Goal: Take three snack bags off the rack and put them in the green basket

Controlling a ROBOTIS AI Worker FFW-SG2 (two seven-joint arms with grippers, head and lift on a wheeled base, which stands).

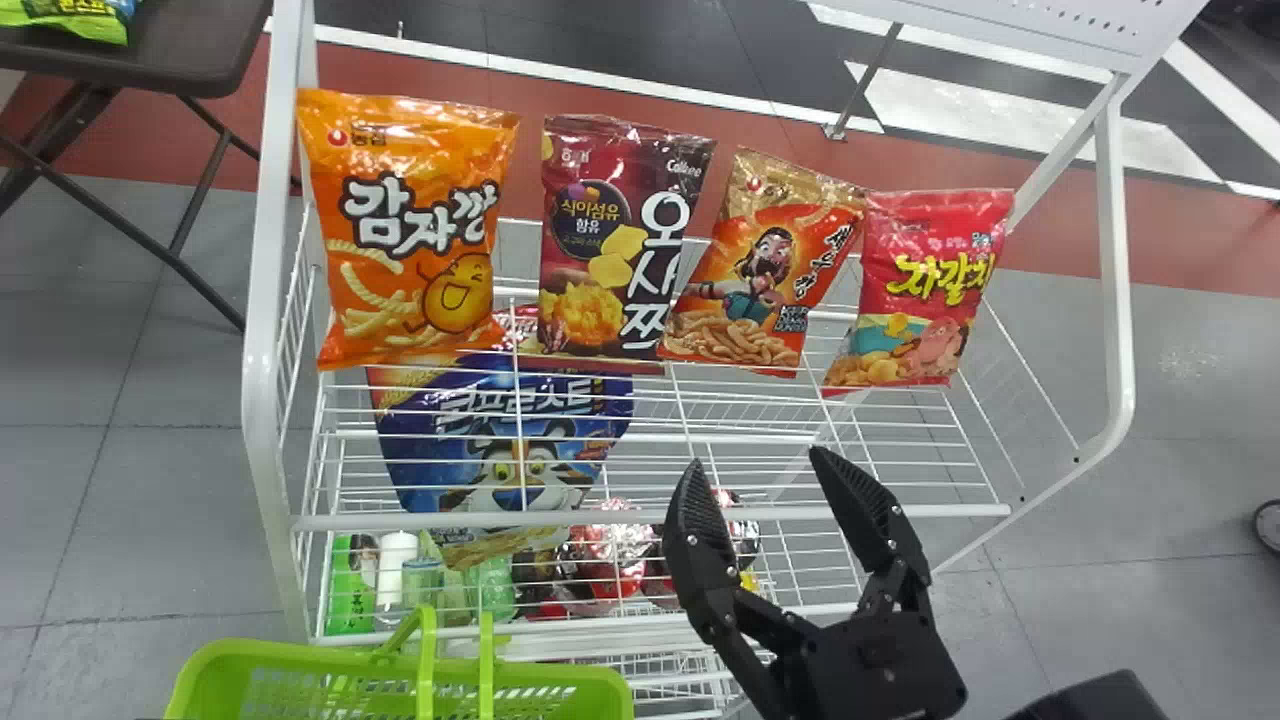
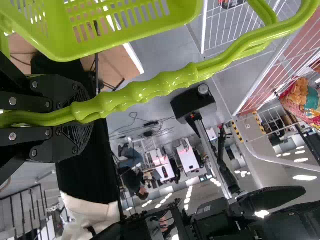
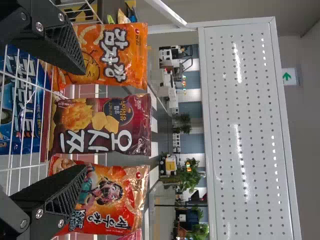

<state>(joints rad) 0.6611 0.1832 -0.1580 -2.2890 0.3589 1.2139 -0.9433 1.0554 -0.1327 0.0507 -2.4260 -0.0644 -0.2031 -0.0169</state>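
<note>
My right gripper (image 1: 760, 458) is wide open and empty; my left gripper (image 2: 82, 112) clasps the green plastic basket (image 2: 130, 35). Four shiny snack bags (image 1: 600, 240) stand closely on the white wire rack (image 1: 264, 300), so one careless finger may topple a neighbour.

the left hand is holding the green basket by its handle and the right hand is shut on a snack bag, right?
Not quite: the head view shows the right hand empty, its fingers spread apart. The left hand does hold the green basket by its handle.
</note>
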